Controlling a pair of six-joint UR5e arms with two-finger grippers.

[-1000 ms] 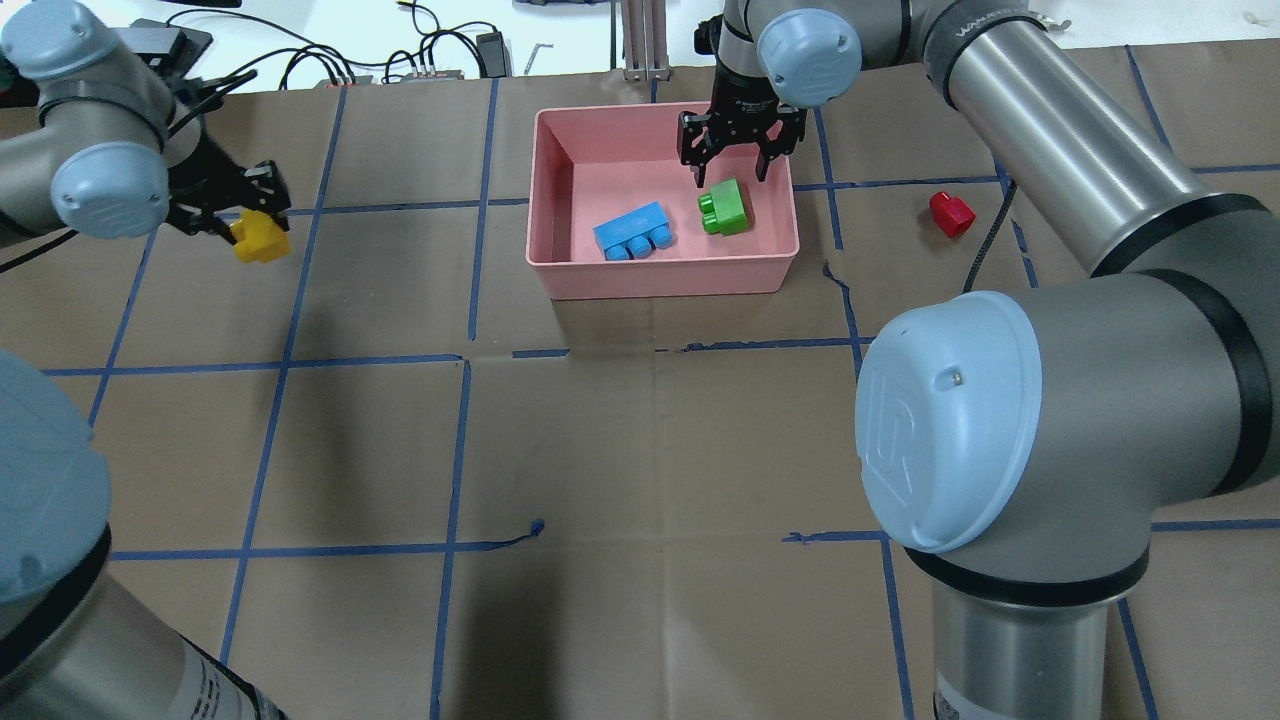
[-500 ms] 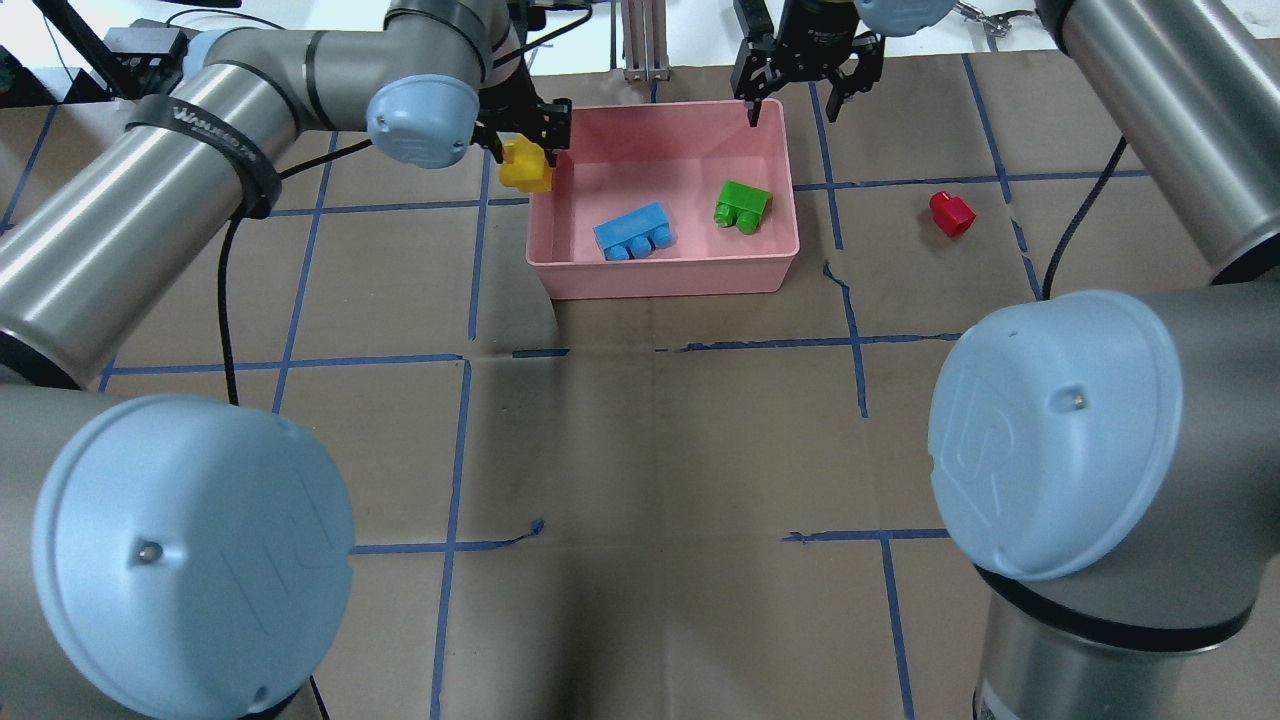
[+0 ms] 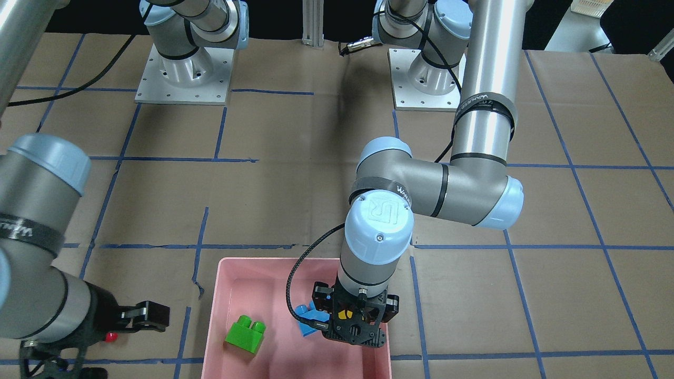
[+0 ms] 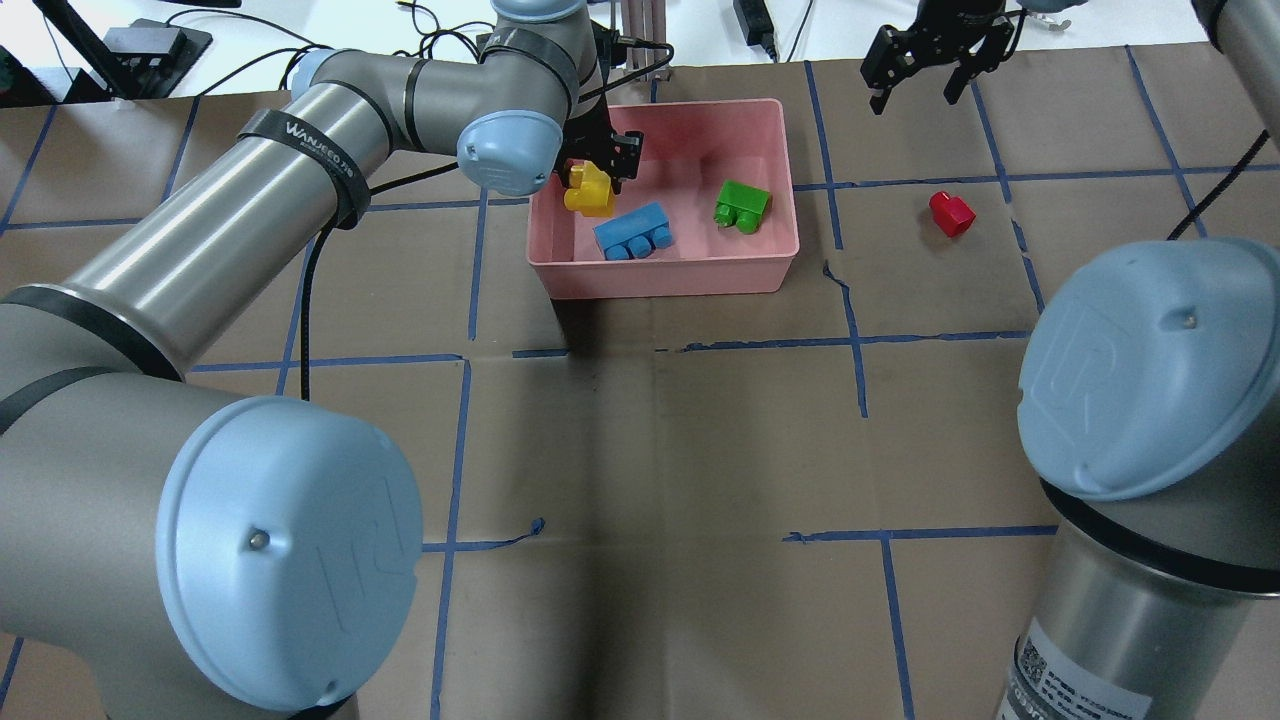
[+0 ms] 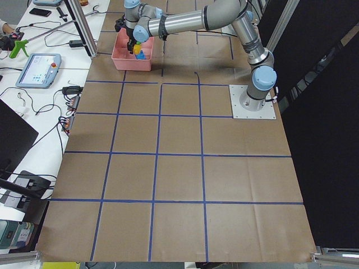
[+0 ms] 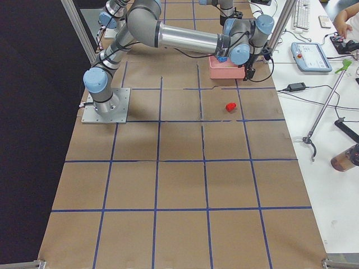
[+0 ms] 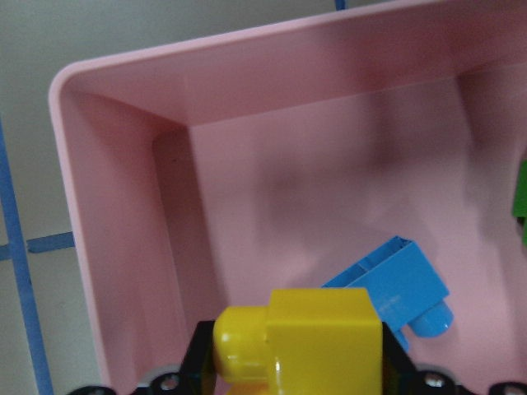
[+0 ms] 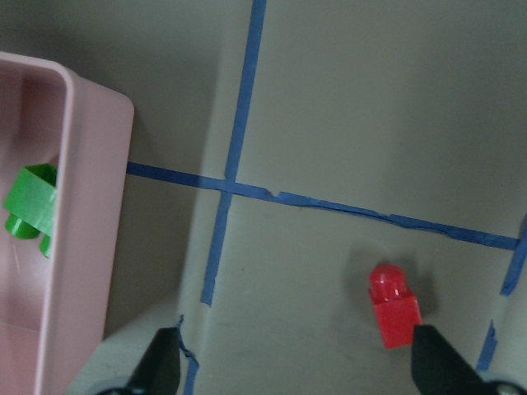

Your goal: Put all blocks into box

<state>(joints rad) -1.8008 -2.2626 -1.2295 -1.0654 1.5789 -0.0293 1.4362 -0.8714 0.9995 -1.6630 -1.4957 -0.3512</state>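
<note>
While clenching yellow plastic brick [image 4: 588, 190] in left gripper [image 4: 600, 172], seemingly over far-edge pink plastic tray [image 4: 690, 268]: blue brick [image 4: 633, 230], green brick [image 4: 742, 205] in; red brick [image 4: 951, 213] out; right gripper [image 4: 913, 98] spread.

left arm [image 4: 190, 230]: stretched from the near left side far across toward the middle, its upper link and forearm sharply bent at the elbow, its elbow cap large in the overhead view.
left wrist [image 3: 368, 268]: turned straight down, a black cable looping beside it.
left gripper [image 4: 592, 182]: pointed down, fingers closed on the yellow block [image 4: 588, 194], which sat pinched between the two pads in the wrist view.
right arm [image 4: 1140, 360]: stood up at the near right, its forearm leaving the overhead view at the top right corner.
right wrist [image 3: 47, 310]: angled downward.
right gripper [image 4: 912, 98]: hung at the far right, pointed down, fingers spread wide apart.
</note>
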